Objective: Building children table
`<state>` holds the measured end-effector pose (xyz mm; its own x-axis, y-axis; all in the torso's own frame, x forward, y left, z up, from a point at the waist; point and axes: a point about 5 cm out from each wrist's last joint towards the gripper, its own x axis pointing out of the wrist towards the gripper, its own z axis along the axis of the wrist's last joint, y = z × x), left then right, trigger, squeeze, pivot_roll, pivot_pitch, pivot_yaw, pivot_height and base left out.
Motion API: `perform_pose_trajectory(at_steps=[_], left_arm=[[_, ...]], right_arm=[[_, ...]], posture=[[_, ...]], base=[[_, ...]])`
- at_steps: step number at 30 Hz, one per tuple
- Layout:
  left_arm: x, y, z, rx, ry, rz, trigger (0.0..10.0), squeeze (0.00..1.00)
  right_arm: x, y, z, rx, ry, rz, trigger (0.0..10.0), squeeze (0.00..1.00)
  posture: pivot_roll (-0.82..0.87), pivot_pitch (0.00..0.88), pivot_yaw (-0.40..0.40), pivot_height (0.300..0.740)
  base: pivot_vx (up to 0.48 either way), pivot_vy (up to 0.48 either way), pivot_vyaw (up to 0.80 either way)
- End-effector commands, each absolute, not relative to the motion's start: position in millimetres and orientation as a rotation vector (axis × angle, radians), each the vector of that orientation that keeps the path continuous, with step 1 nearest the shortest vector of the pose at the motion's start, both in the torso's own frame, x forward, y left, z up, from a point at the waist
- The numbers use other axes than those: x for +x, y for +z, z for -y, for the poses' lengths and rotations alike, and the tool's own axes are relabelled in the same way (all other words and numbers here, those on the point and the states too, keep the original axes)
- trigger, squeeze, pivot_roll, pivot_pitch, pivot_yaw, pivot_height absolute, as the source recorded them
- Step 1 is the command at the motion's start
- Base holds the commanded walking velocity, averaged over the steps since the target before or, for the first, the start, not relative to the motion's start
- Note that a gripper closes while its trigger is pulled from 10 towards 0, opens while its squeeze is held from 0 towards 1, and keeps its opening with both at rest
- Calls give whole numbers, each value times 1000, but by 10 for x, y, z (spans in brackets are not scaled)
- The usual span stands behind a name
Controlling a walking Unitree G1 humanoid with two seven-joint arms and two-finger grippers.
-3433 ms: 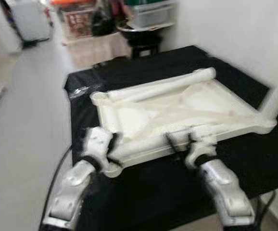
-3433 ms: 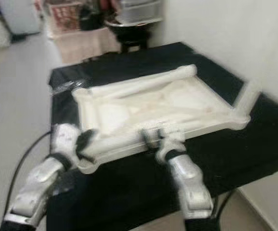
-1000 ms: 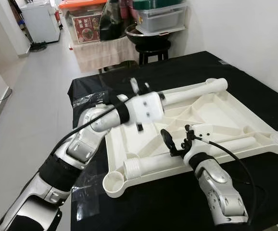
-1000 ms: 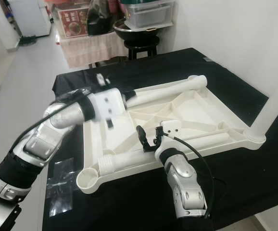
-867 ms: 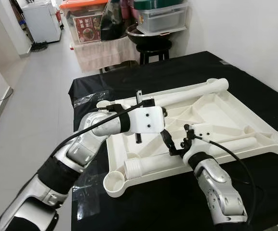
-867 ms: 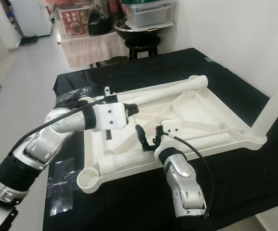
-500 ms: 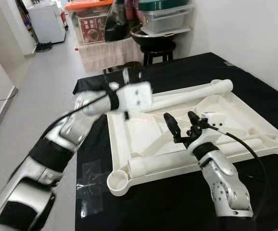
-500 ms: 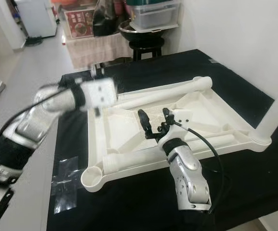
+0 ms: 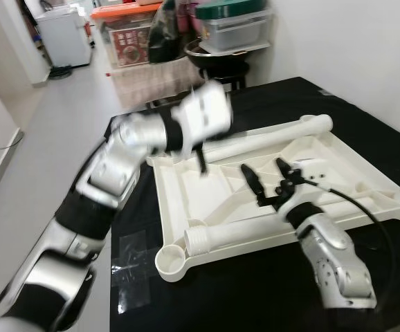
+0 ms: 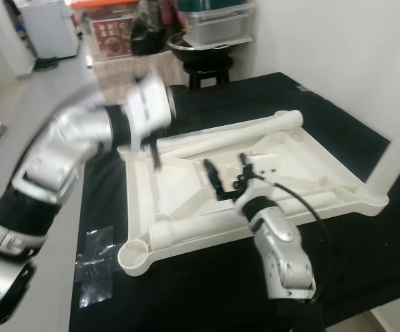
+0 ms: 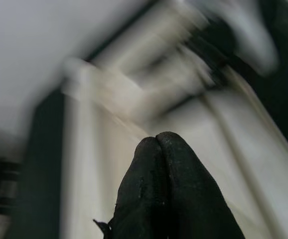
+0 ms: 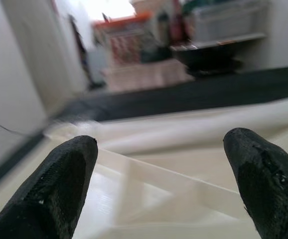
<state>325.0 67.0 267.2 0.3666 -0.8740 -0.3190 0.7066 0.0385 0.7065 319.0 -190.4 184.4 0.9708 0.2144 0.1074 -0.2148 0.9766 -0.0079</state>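
On black cloth (image 9: 255, 304), white tabletop (image 9: 207, 187); left gripper (image 11: 156, 144) pinched together, right gripper (image 9: 269, 180) spread wide.

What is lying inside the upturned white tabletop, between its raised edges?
Inside the tabletop lie two loose white legs: one along the far edge, another along the near edge. Moulded ribs cross its floor. The right gripper, open, and the blurred left arm hide part of it.
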Motion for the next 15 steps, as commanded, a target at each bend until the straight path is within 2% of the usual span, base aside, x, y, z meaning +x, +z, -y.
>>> perform_pose_trajectory(at_steps=[1,6,15], left_arm=[[3193,2637,-659,1007,-1282,216,10000,0],[3193,2426,-559,1020,-1331,141,10000,0],[3164,2211,-465,991,-1450,30,10000,0]], right_arm=[[3211,1795,1930,-3,187,73,10000,0],[3249,1749,2146,-68,45,15,10000,0],[3264,1654,2241,-109,-20,-54,10000,0]], posture=[[-149,26,86,740],[-158,23,92,740],[-161,22,99,740]], base=[[0,0,0],[0,0,0],[0,0,0]])
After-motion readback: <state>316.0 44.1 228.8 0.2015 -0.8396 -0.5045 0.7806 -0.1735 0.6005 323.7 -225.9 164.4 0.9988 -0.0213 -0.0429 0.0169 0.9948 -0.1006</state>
